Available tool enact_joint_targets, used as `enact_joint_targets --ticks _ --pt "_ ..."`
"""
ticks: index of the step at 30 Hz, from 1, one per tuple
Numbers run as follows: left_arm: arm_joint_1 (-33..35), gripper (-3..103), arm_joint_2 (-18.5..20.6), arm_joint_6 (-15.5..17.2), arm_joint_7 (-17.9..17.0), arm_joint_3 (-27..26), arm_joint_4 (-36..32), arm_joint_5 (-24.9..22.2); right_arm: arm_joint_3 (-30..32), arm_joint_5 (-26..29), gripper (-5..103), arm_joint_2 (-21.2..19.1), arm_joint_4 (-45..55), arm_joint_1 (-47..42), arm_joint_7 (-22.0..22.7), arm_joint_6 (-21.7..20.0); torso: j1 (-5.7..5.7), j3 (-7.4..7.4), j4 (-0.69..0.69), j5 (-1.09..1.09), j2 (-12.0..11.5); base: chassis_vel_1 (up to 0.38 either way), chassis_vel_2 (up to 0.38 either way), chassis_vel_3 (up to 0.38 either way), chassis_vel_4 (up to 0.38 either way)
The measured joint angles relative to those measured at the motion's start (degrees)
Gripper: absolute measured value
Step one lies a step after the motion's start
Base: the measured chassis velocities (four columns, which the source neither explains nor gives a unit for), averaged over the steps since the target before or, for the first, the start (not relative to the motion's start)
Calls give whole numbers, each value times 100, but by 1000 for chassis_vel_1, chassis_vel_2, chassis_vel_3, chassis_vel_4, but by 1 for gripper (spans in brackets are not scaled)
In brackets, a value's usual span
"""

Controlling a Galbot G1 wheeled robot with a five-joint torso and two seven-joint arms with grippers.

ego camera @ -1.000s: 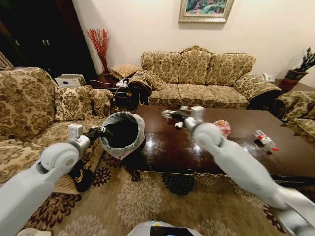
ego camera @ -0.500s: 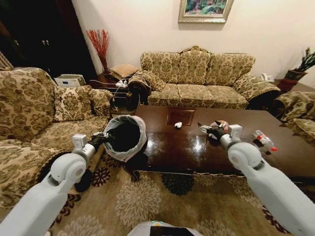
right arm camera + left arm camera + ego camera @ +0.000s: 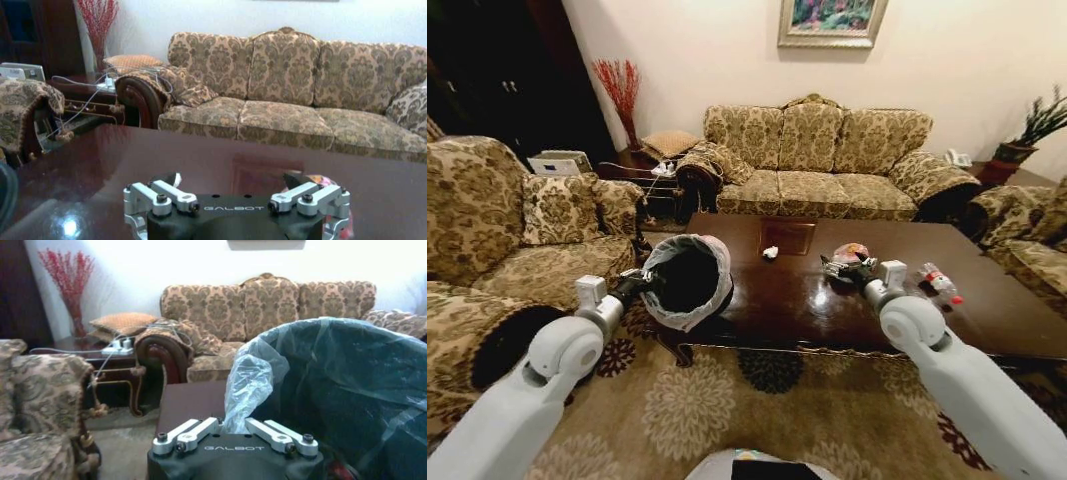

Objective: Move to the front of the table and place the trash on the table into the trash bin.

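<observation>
The dark glossy table (image 3: 797,305) stands in front of me. My left gripper (image 3: 640,283) is shut on the liner rim of the trash bin (image 3: 689,282) and holds it tilted at the table's left end; the whitish liner (image 3: 248,385) bunches between its fingers. My right gripper (image 3: 830,266) hangs open over the table, just beside the pink-white plastic bag bundle (image 3: 853,252). In the right wrist view the bundle shows beside one finger of the open right gripper (image 3: 230,184). A white paper ball (image 3: 771,252) lies mid-table. The red-capped bottle (image 3: 939,282) lies at the right.
A long patterned sofa (image 3: 817,160) stands behind the table. An armchair (image 3: 517,220) is at the left, and another seat (image 3: 1027,235) at the right. A side table with cables (image 3: 659,172) sits in the far left corner. Patterned carpet (image 3: 727,400) lies under me.
My right arm has swung from beside the bin to the right, stopping low over the table by the pink-white bundle. The camera shifted slightly. The left gripper still holds the bin.
</observation>
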Motion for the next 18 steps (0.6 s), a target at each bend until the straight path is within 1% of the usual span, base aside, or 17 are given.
enact_joint_targets --ticks 3,5,8,11,18 --pt "22 1 -5 -4 -10 0 -24 6 0 -8 100 36 -12 -14 -54 13 -1 0 1 -6 0 -77 -17 36 -18" --pt "38 1 -5 -4 -34 -1 -34 19 -3 -30 100 67 -13 -35 -84 28 -1 -1 5 -15 0 -21 7 35 -12" --pt "49 1 -1 -4 -52 -1 -55 24 -5 -83 100 91 -4 -90 -105 47 -2 -1 9 -10 1 -50 57 90 -19" --pt "60 1 1 -4 -68 7 -66 23 -5 -118 100 111 17 -135 -106 51 -2 -1 8 -10 1 -121 23 173 -11" --pt "80 1 10 64 -120 12 -129 -1 -19 -194 100 159 41 -172 -77 56 3 1 2 -4 -1 -254 17 230 -38"
